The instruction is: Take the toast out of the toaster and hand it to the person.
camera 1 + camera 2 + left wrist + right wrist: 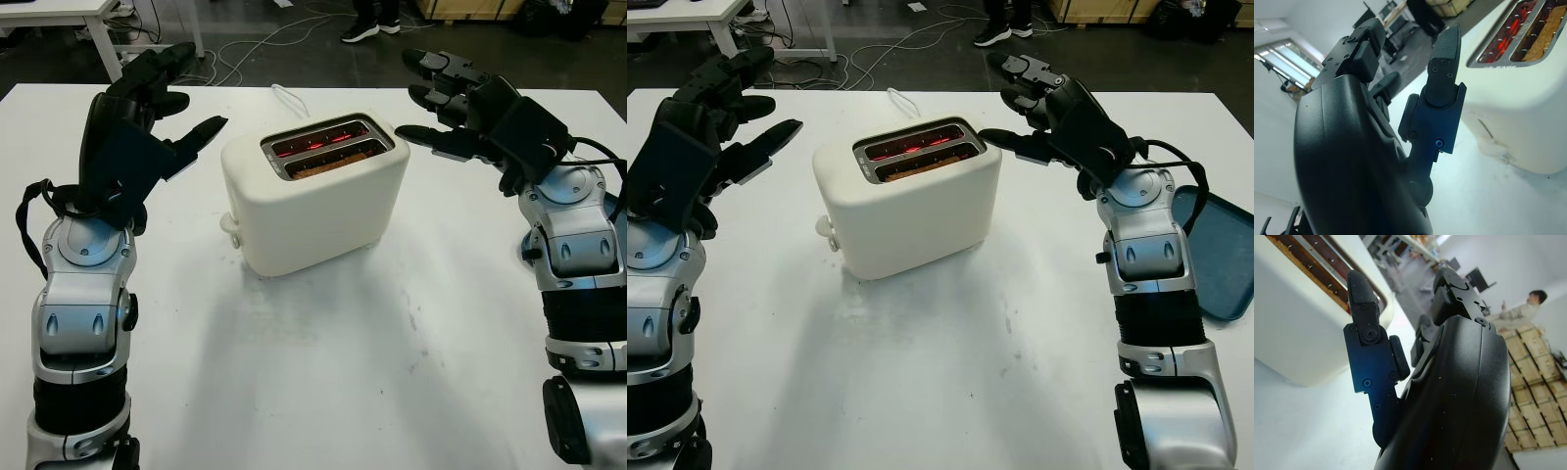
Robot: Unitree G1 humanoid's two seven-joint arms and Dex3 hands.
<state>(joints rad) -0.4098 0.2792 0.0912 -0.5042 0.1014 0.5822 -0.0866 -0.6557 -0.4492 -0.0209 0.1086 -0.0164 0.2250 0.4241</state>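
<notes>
A cream toaster (315,191) stands mid-table (323,382), elements glowing red, toast (328,162) seated in its nearer slot. The left hand (162,108) and right hand (456,103) hover open on either side, fingers spread, touching nothing. Far right, what appears to be a blue tray (1220,255).

Smooth matt cream plastic toaster (318,201), shiny metal slot rim; beneath it, a matt white desk (323,372).

You have a flat white table (323,372) carrying a cream plastic two-slot toaster (318,201) mid-surface and a dark blue tray (1220,259) at its right edge
</notes>
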